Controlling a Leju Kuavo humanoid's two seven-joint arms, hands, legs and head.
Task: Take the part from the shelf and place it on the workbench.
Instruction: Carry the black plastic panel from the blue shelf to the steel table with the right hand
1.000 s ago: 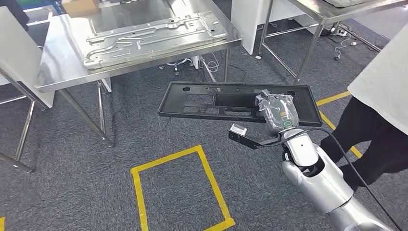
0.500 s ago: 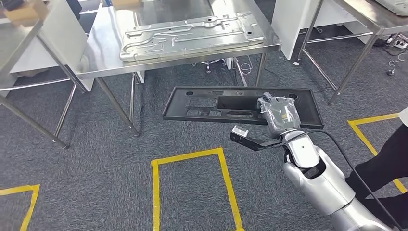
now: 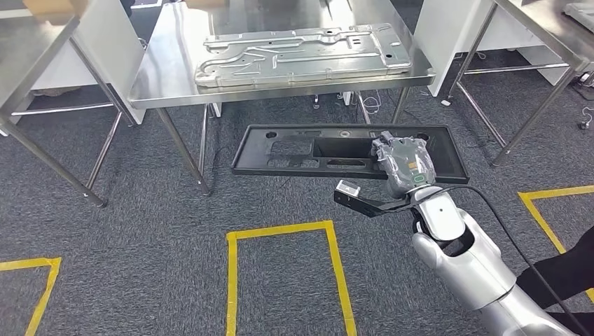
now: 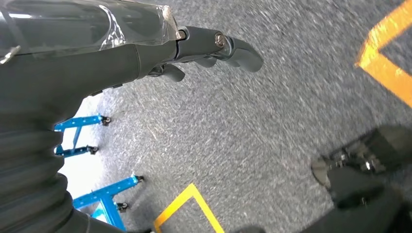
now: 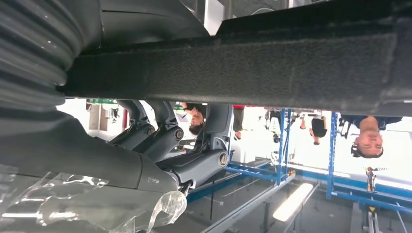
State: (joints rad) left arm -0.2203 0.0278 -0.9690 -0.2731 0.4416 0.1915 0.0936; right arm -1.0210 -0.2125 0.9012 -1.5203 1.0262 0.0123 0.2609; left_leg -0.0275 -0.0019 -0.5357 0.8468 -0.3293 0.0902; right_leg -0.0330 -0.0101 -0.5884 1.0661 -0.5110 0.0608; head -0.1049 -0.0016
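The right hand (image 3: 404, 164), wrapped in clear crinkled plastic, grips the part (image 3: 301, 149) at its right portion and holds it level in the air above the grey carpet (image 3: 140, 231). The part is a long, flat, matte black rectangular frame with a raised rim, several rectangular cut-outs and small round holes. In the right wrist view its dark edge (image 5: 252, 68) runs as a thick, slightly fuzzy-looking bar across the picture, with the hand's dark fingers (image 5: 194, 165) curled beneath it.

Just beyond the part stands the counter (image 3: 161, 77), a shiny steel top on thin steel legs. On it lies a pressed metal panel (image 3: 301, 54), silver-grey, long and ribbed with raised channels and small holes. More steel tables stand at the far left (image 3: 28, 49) and far right (image 3: 532, 21).

Compared with half a second ago, the whole picture has slid: the counter and its panel now sit further right and nearly straight ahead of the part, and the yellow tape rectangle (image 3: 280, 231) on the carpet has shifted too, so the camera has turned. The hand's grasp on the part looks the same.

The left hand (image 4: 214, 46) hangs over the carpet in its wrist view, its fingers loosely bent with nothing in them. Yellow tape (image 4: 388, 58) and blue frame legs (image 4: 107, 189) show on the floor nearby. At the near right, a person's dark trouser leg (image 3: 560, 273) stands beside the silver right arm (image 3: 462, 252).
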